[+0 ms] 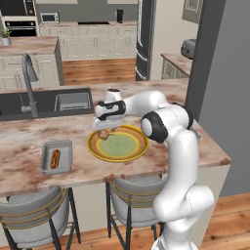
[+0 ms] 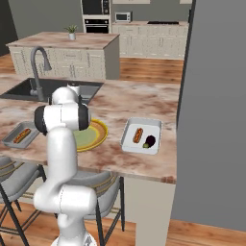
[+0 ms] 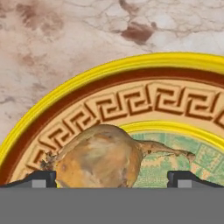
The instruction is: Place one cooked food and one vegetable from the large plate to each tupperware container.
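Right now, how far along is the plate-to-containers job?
Done: whitish tray holds a hot dog and the dark vegetable; grey tray holds a hot dog. In hand: the open gripper straddles the tan ball on the plate. Left: moving it into the grey tray.

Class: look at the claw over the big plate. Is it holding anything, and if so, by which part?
Nothing is held. The claw is open, one finger on each side of the tan-brown ball lying on the plate, not closed on it.
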